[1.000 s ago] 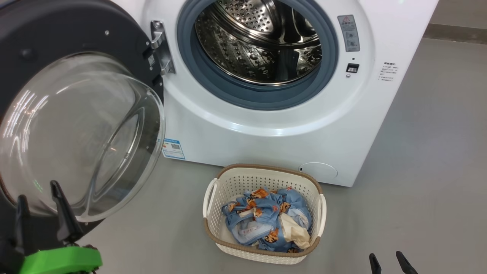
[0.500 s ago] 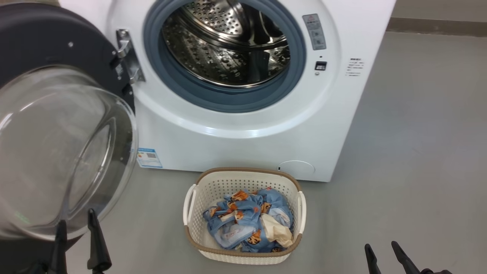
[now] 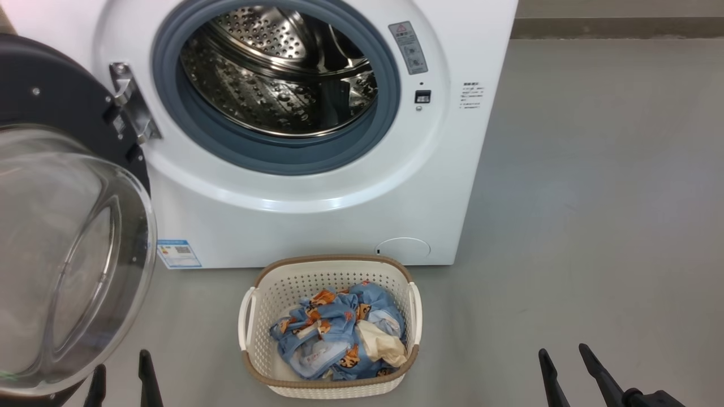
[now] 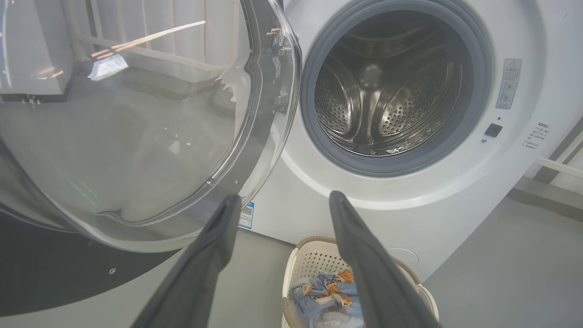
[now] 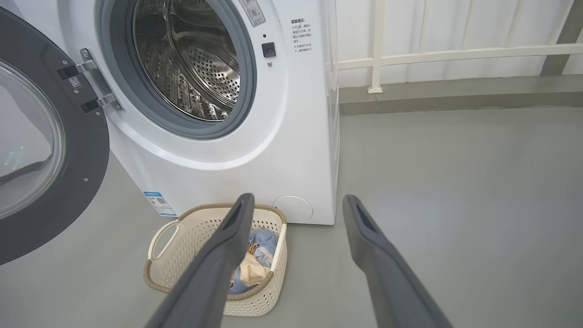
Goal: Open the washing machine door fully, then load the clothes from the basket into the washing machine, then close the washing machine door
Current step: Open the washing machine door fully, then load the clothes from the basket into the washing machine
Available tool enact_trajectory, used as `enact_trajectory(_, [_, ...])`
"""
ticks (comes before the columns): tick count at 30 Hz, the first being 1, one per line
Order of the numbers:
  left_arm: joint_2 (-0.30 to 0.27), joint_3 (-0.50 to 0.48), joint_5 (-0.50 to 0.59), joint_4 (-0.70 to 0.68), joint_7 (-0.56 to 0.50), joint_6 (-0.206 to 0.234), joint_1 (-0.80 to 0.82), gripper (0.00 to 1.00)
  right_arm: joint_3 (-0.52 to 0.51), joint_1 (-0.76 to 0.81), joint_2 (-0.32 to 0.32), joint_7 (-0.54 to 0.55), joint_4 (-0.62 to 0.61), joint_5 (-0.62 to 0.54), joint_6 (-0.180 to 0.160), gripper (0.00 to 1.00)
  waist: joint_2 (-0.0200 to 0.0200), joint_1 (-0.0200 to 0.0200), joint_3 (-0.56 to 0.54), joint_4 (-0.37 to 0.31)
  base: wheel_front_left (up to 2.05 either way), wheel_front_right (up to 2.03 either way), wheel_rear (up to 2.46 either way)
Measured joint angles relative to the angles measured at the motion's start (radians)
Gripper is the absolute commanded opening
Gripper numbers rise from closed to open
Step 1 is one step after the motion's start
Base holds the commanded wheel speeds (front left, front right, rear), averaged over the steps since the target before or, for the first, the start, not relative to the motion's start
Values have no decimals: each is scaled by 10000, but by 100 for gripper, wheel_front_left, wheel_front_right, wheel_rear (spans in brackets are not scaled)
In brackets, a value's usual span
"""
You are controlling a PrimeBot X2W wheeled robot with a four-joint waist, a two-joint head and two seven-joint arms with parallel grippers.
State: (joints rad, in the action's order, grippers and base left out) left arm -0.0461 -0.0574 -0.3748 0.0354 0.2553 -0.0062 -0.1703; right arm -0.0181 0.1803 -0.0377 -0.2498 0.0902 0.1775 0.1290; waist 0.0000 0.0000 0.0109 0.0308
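The white washing machine [image 3: 317, 215] stands open, its steel drum [image 3: 277, 73] bare inside. Its door [image 3: 62, 249] hangs swung out at the left, glass bowl toward me; the same door [image 4: 136, 118] fills the left of the left wrist view. On the floor before the machine sits the cream basket [image 3: 266, 316] holding the blue tiger-print clothes [image 3: 334, 333] with a cream cloth piece. My left gripper [image 3: 121, 367] is open at the lower left, just below the door's glass, holding nothing. My right gripper [image 3: 563, 359] is open at the lower right, well right of the basket [image 5: 177, 246].
Grey floor [image 3: 594, 198] stretches wide to the right of the machine. A white railing [image 5: 410, 57] and a low kerb run along the wall behind. A blue label sticker [image 3: 179, 254] marks the machine's lower left front.
The whole head view has shifted, so the machine and basket sit further left in it. My left gripper shows lower in the view, its green mount out of sight. Both grippers stay open.
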Motion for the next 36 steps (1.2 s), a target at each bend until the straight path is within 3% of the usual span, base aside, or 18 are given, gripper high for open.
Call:
enact_trajectory(18, [4, 67, 359, 374, 0, -75, -630, 100, -119, 30, -63, 0, -88, -117, 0, 100, 1, 0, -300, -445, 0, 0, 0])
enact_trajectory(36, [4, 190, 491, 447, 0, -247, -741, 100, -378, 40, -59, 0, -100, -176, 2, 100, 0, 0, -305, -322, 0, 0, 0])
